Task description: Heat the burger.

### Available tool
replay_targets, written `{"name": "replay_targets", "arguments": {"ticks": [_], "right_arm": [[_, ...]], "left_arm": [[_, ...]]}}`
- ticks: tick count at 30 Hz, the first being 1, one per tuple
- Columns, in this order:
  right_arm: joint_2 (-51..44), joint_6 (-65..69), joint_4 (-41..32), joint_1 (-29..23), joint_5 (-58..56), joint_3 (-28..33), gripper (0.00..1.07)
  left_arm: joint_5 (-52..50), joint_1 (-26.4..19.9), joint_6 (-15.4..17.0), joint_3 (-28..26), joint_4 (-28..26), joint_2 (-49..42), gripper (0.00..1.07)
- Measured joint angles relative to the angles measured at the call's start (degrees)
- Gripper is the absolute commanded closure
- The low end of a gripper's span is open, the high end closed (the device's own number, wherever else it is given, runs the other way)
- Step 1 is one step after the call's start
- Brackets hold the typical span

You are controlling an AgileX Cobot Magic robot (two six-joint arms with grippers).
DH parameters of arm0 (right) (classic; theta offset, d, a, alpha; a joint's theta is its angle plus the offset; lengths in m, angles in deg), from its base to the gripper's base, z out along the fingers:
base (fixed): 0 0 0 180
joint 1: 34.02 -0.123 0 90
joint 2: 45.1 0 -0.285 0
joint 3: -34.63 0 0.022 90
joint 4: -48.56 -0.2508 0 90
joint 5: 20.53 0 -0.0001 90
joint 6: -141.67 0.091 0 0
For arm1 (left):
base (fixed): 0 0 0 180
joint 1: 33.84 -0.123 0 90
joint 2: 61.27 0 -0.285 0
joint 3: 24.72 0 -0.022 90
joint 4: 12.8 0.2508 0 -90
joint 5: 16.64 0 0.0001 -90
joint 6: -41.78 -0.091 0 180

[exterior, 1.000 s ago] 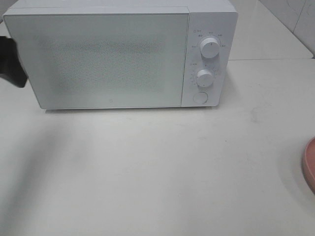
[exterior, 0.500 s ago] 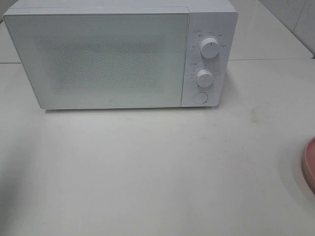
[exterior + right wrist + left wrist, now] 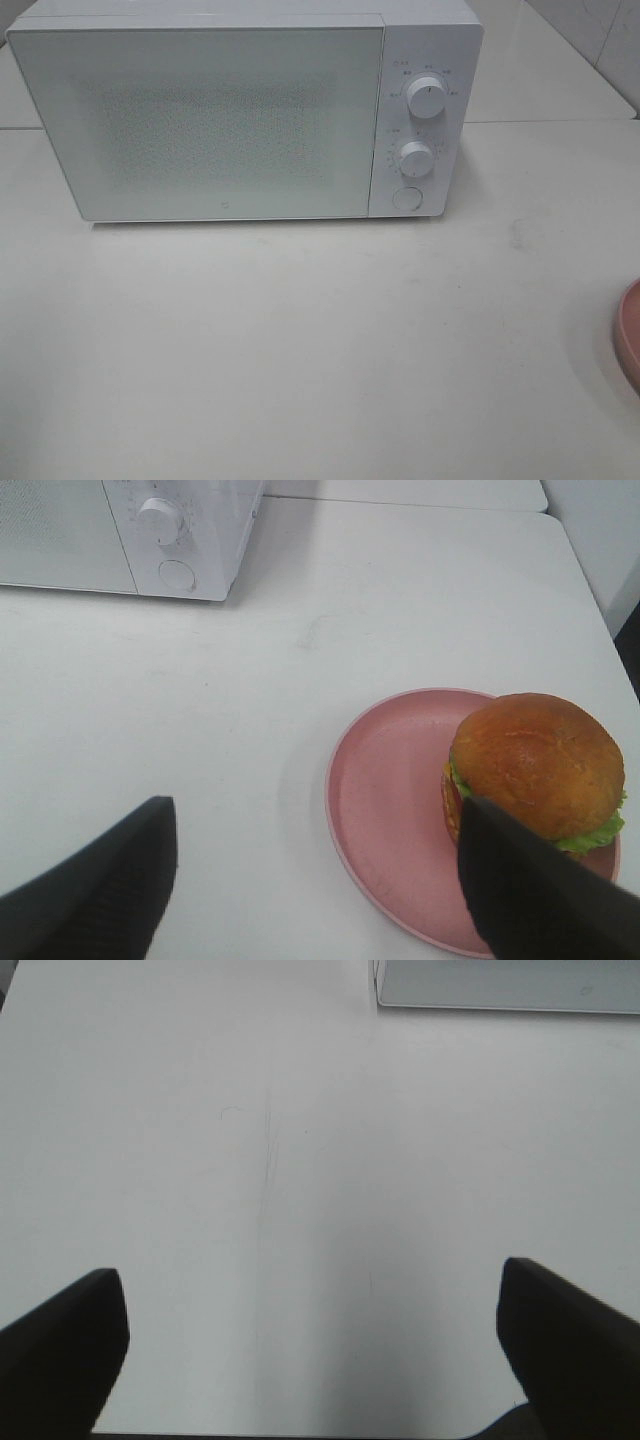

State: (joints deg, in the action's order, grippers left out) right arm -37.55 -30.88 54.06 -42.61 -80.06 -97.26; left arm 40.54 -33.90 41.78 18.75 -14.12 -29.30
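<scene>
Your burger (image 3: pixel 535 765) sits on the pink plate (image 3: pixel 385 810) — microwave (image 3: pixel 230 120) door closed; both arms' fingers (image 3: pixel 65 1345) (image 3: pixel 95 885) spread wide, holding nothing.

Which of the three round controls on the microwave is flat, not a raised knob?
The lowest one, a flat round button under the two raised knobs.

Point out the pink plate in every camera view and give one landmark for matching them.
Exterior high: only an edge of the pink plate shows, cut by the right border.
Left wrist: not in it; bare table and a microwave corner.
Right wrist: the plate lies whole on the table, burger on it.
Shared landmark: the white microwave, with knobs.
</scene>
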Motion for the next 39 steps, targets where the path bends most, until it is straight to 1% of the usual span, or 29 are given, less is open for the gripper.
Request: {"name": "replay_targets", "arguments": {"ticks": [1,2,4,5,6,7,8,9,11,12,13,16,39], "right_arm": [[0.00,0.00,0.00,0.00,0.00,0.00,0.32],[0.00,0.00,0.00,0.00,0.00,0.00,0.32],[0.00,0.00,0.00,0.00,0.00,0.00,0.32],[0.00,0.00,0.00,0.00,0.00,0.00,0.32],[0.00,0.00,0.00,0.00,0.00,0.00,0.32],[0.00,0.00,0.00,0.00,0.00,0.00,0.32],[0.00,0.00,0.00,0.00,0.00,0.00,0.32],[0.00,0.00,0.00,0.00,0.00,0.00,0.32],[0.00,0.00,0.00,0.00,0.00,0.00,0.32],[0.00,0.00,0.00,0.00,0.00,0.00,0.32],[0.00,0.00,0.00,0.00,0.00,0.00,0.32],[0.00,0.00,0.00,0.00,0.00,0.00,0.32],[0.00,-0.06,0.00,0.00,0.00,0.00,0.32]], "left_arm": [[0.00,0.00,0.00,0.00,0.00,0.00,0.15],[0.40,0.00,0.00,1.03,0.00,-3.95,0.15],[0.46,0.00,0.00,1.43,0.00,-5.56,0.15],[0.52,0.00,-1.20,2.52,0.00,-9.63,0.15],[0.52,0.00,-2.12,3.09,0.00,-11.57,0.15],[0.52,0.00,-2.12,3.09,0.00,-11.57,0.15],[0.92,0.00,-3.95,3.95,0.00,-14.84,0.15],[0.92,0.00,-3.95,3.95,0.00,-14.84,0.15],[2.06,0.00,-5.39,4.93,0.00,-18.96,0.15],[2.06,0.00,-5.39,4.93,0.00,-18.96,0.15],[2.23,0.00,-5.44,5.04,0.00,-21.26,0.15],[2.23,0.00,-5.39,5.10,0.00,-23.66,0.15],[2.23,0.00,-4.76,5.10,-0.06,-24.47,0.15]]}}
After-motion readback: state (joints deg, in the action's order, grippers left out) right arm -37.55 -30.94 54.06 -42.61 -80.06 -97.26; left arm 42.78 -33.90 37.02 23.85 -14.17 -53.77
